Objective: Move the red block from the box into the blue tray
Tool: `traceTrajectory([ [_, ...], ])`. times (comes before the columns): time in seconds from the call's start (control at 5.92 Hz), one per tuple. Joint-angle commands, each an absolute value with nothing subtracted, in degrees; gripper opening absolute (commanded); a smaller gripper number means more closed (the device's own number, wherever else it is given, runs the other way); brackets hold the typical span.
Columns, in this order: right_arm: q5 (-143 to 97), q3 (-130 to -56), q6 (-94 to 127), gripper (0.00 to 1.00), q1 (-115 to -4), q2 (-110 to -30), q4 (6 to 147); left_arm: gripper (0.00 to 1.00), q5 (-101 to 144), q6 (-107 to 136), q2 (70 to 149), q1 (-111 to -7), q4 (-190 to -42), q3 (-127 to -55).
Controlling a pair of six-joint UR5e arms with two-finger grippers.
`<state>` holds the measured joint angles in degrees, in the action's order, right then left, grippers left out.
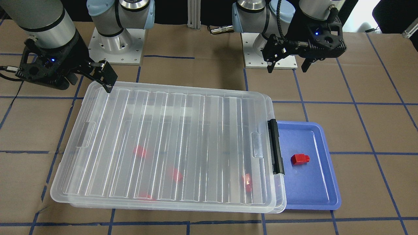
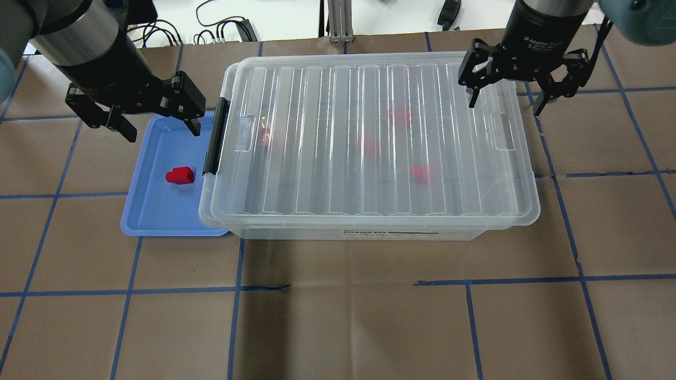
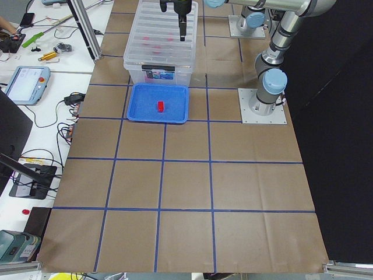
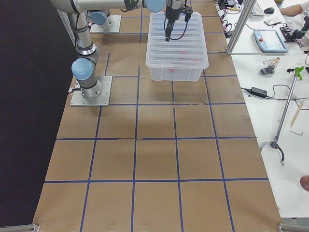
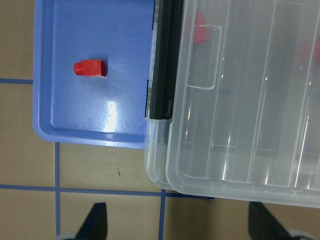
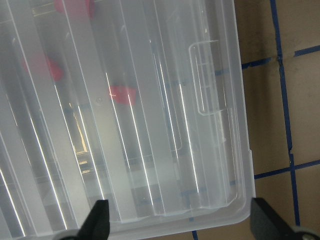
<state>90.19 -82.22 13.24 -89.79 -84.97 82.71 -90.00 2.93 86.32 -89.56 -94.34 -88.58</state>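
Observation:
One red block (image 2: 180,175) lies on its side in the blue tray (image 2: 153,211), also seen in the front view (image 1: 299,159) and the left wrist view (image 5: 91,68). The clear box (image 2: 369,231) stands right beside the tray, with its ribbed lid (image 2: 338,95) on and its black latch (image 2: 214,137) facing the tray. Several more red blocks (image 2: 368,143) show blurred through the lid. My left gripper (image 2: 161,132) is open and empty, above the tray's far end. My right gripper (image 2: 504,105) is open and empty, above the box's far left corner.
The table is covered in brown paper with a grid of blue tape lines (image 2: 237,287). Both arm bases (image 1: 114,45) stand behind the box. The lid sits slightly askew, leaving the box rim (image 5: 160,175) showing at the tray end.

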Motion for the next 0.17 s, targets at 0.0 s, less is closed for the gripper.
traceTrajectory([
  [0.0, 90.4, -82.3, 13.2, 1.00, -89.8, -84.9, 82.7, 0.98, -90.0, 3.1, 86.2, -89.6, -94.2, -88.9],
])
